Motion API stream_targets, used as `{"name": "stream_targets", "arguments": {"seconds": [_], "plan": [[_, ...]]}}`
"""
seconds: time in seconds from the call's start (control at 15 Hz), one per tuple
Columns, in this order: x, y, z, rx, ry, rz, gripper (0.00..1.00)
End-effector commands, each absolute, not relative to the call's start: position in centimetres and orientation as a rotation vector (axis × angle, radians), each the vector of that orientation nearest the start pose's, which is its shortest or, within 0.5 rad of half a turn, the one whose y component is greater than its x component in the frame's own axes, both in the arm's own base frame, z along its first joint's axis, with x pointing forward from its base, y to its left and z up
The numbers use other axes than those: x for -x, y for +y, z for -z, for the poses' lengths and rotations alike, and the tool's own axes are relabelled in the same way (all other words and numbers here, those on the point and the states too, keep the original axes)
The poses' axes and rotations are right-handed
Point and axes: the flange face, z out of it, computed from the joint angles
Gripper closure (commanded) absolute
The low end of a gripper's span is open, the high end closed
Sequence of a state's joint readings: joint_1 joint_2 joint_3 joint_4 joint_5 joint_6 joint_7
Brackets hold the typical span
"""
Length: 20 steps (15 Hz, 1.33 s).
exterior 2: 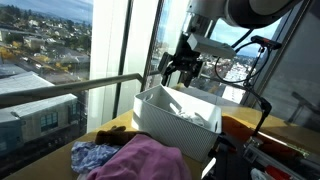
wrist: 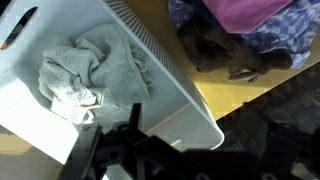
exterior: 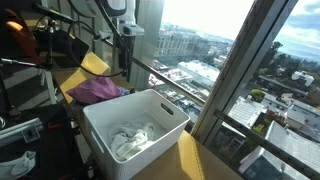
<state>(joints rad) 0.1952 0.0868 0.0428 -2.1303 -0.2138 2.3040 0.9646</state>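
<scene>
A white plastic bin (exterior: 150, 100) stands on a yellow table by the window, and it shows in both exterior views (exterior 2: 170, 125). A crumpled white-grey cloth (exterior: 135, 138) lies inside it and is also seen in the wrist view (wrist: 95, 65). My gripper (exterior 2: 180, 70) hangs in the air above the bin's far end (exterior: 126, 45), open and empty. In the wrist view its dark fingers (wrist: 140, 125) are over the bin's corner (wrist: 170, 70). A purple cloth (exterior: 97, 90) lies on the table outside the bin.
A blue patterned cloth (exterior 2: 92, 155) lies under the purple cloth (exterior 2: 145, 160) and also shows in the wrist view (wrist: 270, 45). Tall window panes and a railing (exterior 2: 100, 85) border the table. Dark equipment and cables (exterior: 25, 60) stand on the room side.
</scene>
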Motion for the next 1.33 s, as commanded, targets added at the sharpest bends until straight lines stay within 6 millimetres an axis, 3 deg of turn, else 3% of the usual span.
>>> {"name": "stream_targets", "arguments": {"seconds": [0.0, 0.07, 0.27, 0.47, 0.8, 1.07, 1.27], "plan": [[-52.1, 22.8, -38.6, 3.057, 0.726, 0.284, 0.0], [-51.5, 25.3, -38.4, 3.053, 0.663, 0.268, 0.0], [-49.8, 31.9, -34.7, 3.045, 0.527, 0.191, 0.0], [-49.1, 34.8, -29.7, 3.065, 0.441, 0.14, 0.0], [-49.5, 34.8, -20.9, 3.123, 0.432, 0.035, 0.0], [-49.3, 32.4, -13.5, 3.185, 0.488, -0.097, 0.0], [-49.0, 31.1, -9.6, 3.207, 0.521, -0.186, 0.0]]}}
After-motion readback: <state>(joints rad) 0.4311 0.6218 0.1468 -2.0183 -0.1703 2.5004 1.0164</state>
